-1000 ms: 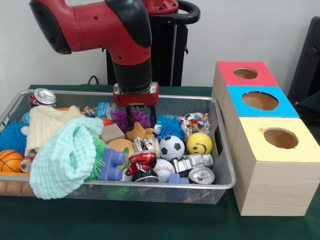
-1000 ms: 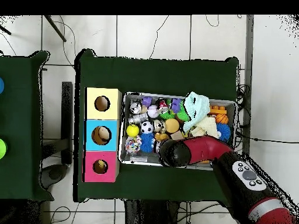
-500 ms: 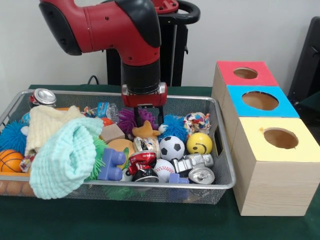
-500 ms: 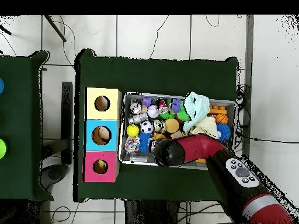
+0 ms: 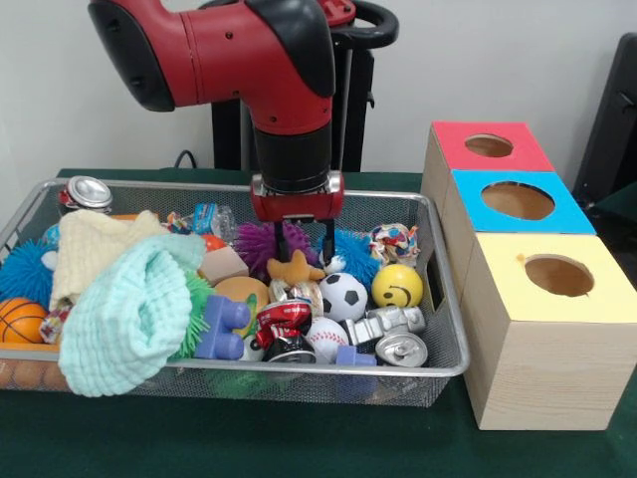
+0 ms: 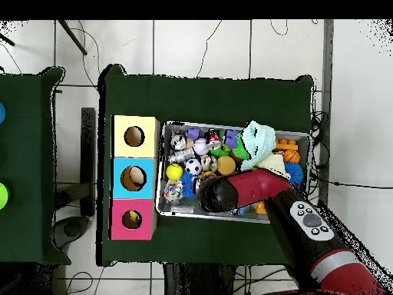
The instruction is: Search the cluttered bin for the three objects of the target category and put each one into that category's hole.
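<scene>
My jaws (image 5: pixel 304 242) hang spread at frame centre above a flat, soft-looking orange star toy (image 5: pixel 296 267), amid spiky rubber balls in the wire-mesh bin (image 5: pixel 446 339).

My table (image 5: pixel 299 443) wears a dark green cloth, and two things sit right on it. The wire bin (image 5: pixel 443 329) stands to the left in the front view, crammed with toys, cans and cloths. Just beside its right end is a row of three wooden boxes, each with a round hole on top: red (image 5: pixel 490 145) farthest, blue (image 5: pixel 518 201) in the middle, yellow (image 5: pixel 557 276) nearest.
</scene>
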`<act>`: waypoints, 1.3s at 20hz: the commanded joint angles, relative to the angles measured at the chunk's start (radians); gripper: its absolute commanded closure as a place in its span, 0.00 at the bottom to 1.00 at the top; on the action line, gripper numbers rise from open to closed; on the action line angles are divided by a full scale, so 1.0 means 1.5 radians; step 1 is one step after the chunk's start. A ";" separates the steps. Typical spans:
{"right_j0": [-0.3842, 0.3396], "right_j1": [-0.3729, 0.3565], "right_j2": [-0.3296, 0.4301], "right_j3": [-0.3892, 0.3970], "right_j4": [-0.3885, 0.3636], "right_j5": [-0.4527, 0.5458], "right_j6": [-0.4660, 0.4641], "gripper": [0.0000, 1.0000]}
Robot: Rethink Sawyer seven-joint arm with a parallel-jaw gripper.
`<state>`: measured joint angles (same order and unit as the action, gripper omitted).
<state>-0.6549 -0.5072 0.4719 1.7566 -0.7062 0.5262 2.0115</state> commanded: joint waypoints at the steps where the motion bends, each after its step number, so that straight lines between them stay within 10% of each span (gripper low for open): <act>1: 0.022 0.060 0.037 -0.130 0.021 0.068 -0.081 0.00; 8: 0.004 0.150 0.067 -0.264 0.019 0.127 -0.171 0.00; 14: -0.004 0.165 0.072 -0.272 -0.006 0.087 -0.148 0.00; 15: -0.005 0.164 0.073 -0.270 -0.012 0.077 -0.137 1.00; 26: 0.021 0.072 0.040 -0.187 0.015 0.121 -0.059 1.00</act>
<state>-0.6373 -0.3561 0.5056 1.4978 -0.6924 0.7200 2.0115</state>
